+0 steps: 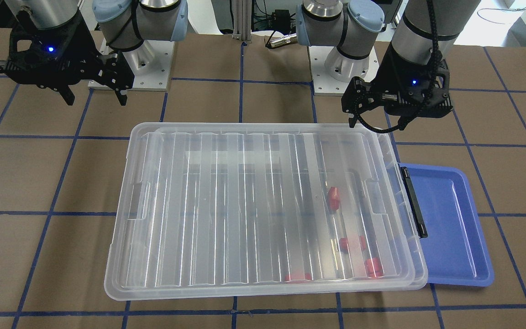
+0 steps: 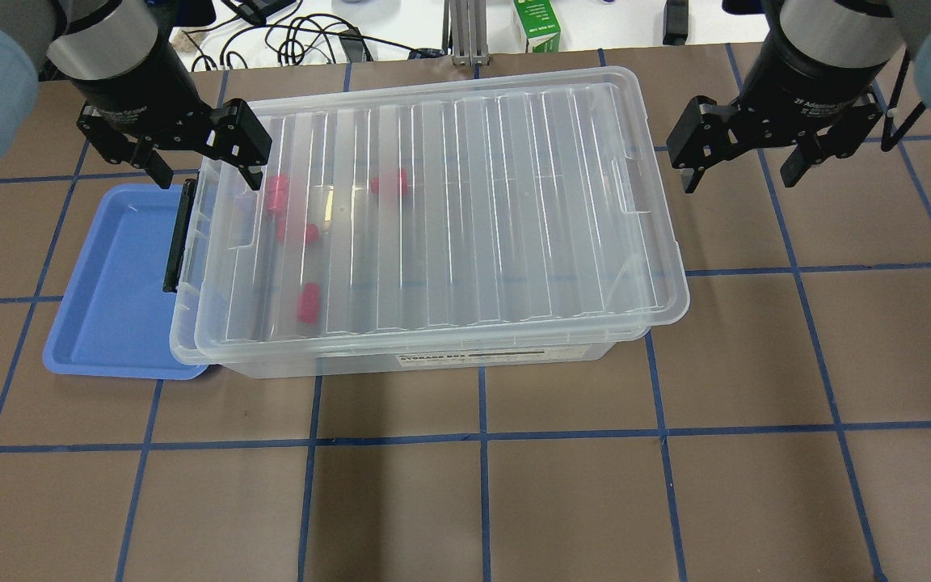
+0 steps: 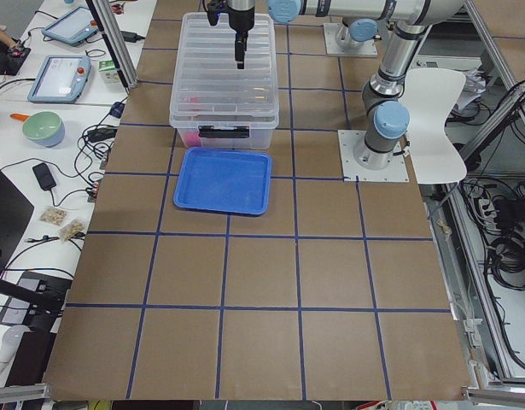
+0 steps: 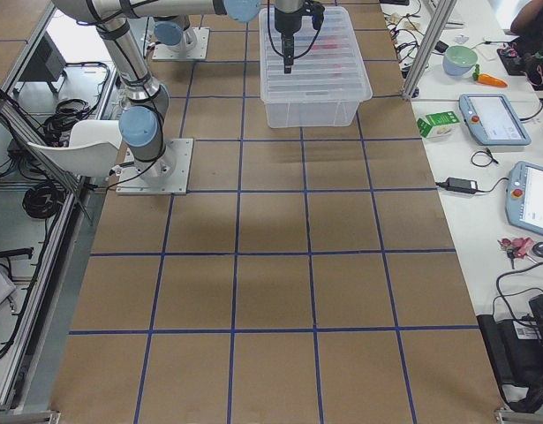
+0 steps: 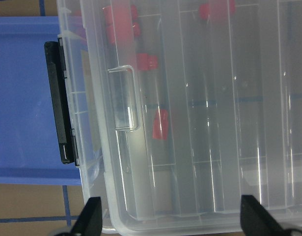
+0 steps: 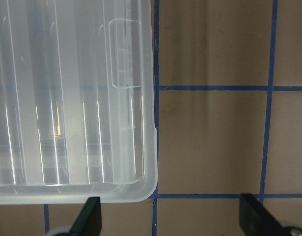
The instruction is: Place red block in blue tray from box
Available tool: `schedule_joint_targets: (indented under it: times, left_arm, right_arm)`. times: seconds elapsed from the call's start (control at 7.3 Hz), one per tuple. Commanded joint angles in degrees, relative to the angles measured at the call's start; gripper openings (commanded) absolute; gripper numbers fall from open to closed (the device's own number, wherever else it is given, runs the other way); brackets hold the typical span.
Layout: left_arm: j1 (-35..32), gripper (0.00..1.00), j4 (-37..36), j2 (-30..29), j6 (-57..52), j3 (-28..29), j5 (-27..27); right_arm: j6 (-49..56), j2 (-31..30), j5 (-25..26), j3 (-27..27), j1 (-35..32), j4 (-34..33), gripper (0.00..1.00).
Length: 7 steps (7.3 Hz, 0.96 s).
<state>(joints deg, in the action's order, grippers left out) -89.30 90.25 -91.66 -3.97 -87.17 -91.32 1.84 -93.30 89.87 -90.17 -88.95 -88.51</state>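
Observation:
The box (image 2: 473, 210) is a clear bin with its ribbed lid lying on it and a black latch bar (image 2: 179, 234) on its left short side. Several red blocks (image 2: 308, 301) lie inside near that end, seen through the lid (image 1: 334, 196) (image 5: 160, 123). The blue tray (image 2: 110, 307) sits empty beside the latch end, partly under the box's rim (image 1: 454, 228). My left gripper (image 2: 207, 166) is open above the box's far left corner (image 1: 377, 123) (image 5: 173, 221). My right gripper (image 2: 739, 176) is open over bare table past the box's right end (image 1: 95, 98) (image 6: 173, 221).
The table is brown with blue tape lines. Both arm bases (image 1: 130, 64) (image 1: 343, 68) stand behind the box. A green carton (image 2: 537, 24) and cables lie past the far edge. A side table with tablets (image 4: 492, 119) stands along one side of the table.

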Motion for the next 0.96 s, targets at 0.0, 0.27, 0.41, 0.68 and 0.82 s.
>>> schedule_joint_targets:
  times: [0.0, 0.27, 0.41, 0.68, 0.82]
  left_arm:
    - [0.0, 1.0, 0.1, 0.7, -0.1, 0.0, -0.2]
    - [0.0, 1.0, 0.2, 0.6, -0.2, 0.2, -0.1]
    - [0.0, 1.0, 0.2, 0.5, -0.1, 0.2, -0.1]
    - [0.0, 1.0, 0.1, 0.4, -0.1, 0.2, -0.1]
    - [0.0, 1.0, 0.2, 0.2, -0.1, 0.2, -0.1]
  right_arm:
    - [0.1, 0.0, 0.0, 0.1, 0.0, 0.0, 1.0]
    - [0.0, -0.1, 0.0, 0.2, 0.0, -0.5, 1.0]
    - [-0.3, 0.2, 0.7, 0.1, 0.0, -0.5, 1.0]
    - [-0.7, 2.4, 0.6, 0.0, 0.0, -0.5, 1.0]
    - [-0.1, 3.9, 0.2, 0.1, 0.5, -1.1, 1.0]
